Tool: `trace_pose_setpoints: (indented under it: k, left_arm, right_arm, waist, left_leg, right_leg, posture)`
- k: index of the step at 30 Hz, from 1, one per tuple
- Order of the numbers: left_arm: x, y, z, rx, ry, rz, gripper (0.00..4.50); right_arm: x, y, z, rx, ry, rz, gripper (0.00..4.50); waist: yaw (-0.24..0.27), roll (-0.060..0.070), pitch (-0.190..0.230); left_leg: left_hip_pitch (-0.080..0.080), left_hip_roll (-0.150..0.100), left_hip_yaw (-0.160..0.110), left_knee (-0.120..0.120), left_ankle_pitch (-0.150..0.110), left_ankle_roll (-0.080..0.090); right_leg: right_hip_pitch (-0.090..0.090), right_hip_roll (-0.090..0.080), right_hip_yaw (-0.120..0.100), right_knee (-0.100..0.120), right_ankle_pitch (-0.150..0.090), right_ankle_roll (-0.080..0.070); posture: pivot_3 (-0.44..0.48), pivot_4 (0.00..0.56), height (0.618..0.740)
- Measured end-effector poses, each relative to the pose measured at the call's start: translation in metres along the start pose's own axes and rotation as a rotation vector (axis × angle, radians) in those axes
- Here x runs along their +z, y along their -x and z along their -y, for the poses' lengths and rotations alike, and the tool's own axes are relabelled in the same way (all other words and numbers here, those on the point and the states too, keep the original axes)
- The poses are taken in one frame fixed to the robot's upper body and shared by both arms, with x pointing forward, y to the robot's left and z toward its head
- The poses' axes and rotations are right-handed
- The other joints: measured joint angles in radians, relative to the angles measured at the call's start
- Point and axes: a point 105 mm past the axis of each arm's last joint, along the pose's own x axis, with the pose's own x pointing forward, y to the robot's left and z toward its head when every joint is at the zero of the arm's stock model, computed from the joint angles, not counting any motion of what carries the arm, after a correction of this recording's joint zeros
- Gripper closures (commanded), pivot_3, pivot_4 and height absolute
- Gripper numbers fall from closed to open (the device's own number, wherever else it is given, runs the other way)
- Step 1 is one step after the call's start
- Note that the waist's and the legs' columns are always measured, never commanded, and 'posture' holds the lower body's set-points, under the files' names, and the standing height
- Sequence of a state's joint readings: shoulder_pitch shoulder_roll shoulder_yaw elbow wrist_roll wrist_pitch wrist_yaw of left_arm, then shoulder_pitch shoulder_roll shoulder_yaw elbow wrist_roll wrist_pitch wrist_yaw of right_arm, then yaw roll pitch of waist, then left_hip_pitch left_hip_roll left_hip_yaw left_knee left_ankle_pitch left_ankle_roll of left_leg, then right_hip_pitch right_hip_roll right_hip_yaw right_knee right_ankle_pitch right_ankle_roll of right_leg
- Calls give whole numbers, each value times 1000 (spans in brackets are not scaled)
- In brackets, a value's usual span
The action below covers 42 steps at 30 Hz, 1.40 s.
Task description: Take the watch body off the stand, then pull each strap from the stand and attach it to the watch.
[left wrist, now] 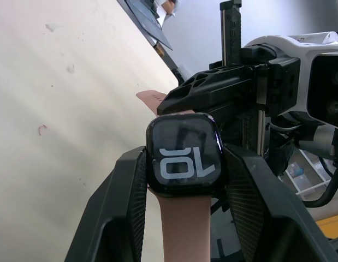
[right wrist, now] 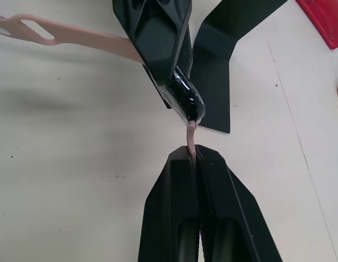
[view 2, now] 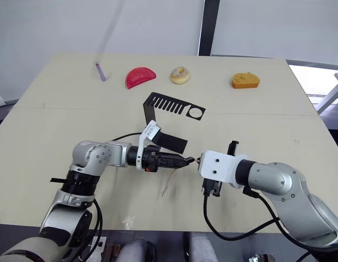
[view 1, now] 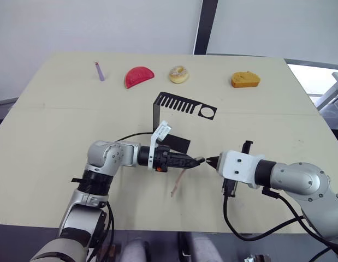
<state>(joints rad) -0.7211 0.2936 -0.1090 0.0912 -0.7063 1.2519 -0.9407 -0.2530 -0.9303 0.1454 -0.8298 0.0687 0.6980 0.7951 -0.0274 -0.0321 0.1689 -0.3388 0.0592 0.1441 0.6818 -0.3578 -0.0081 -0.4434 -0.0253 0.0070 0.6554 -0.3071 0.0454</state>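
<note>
Left pincer (left wrist: 185, 218): clamped on the watch body (left wrist: 183, 154) by its sides, one strap (view 1: 178, 180) already fitted and dangling above the tabletop (view 1: 59, 125); right pincer (right wrist: 196, 161): closed together on the second strap (right wrist: 190, 135), its end meeting the watch edge. Stand (view 1: 177, 109): behind, well apart, slots bare. Risk, judged: slight misalignment at the slot would buckle the soft strap or twist the watch in its grip.
</note>
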Motion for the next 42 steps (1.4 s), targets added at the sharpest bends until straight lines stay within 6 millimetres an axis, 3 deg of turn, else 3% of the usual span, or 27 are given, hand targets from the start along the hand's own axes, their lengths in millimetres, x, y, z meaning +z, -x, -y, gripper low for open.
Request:
trace_pose_setpoints:
  k: [42]
  left_arm:
    - [-1,-2,-1,7,-2,-4,2900]
  right_arm:
    - [-3,0,1,1,-19,-16,4500]
  waist:
    - [0,0,0]
  left_leg:
    - [0,0,0,0,0,0]
  right_leg:
    - [0,0,0,0,0,0]
  posture:
    - [0,150,737]
